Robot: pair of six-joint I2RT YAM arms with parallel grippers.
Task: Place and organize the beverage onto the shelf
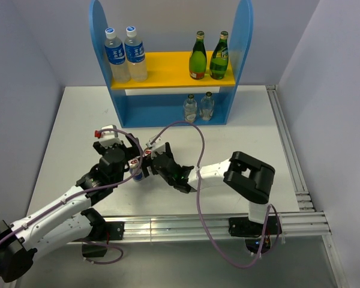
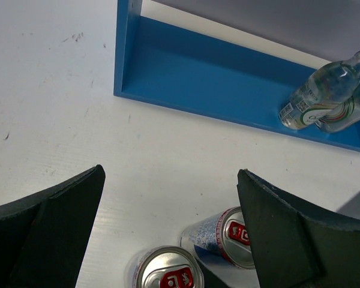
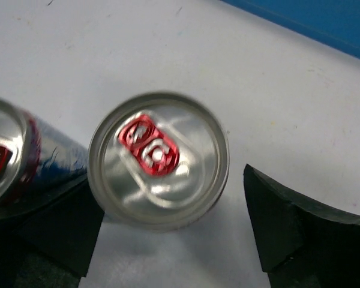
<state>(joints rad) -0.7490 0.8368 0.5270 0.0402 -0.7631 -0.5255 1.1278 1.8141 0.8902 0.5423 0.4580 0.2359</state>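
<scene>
Right wrist: R gripper (image 3: pixel 168 192) spread wide, upright can (image 3: pixel 158 159) in the gap, prob. not touching. 2nd can (image 3: pixel 12 162) just past its left side. L gripper (image 2: pixel 171 174) also spread, both cans close under it, shelf (image 2: pixel 228 78) ahead.

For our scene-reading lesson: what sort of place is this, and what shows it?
Probably a lab robot test cell, not a shop: plain grey walls around a white table, two robot arms bolted to its near edge, and a blue shelf holding bottles.
</scene>
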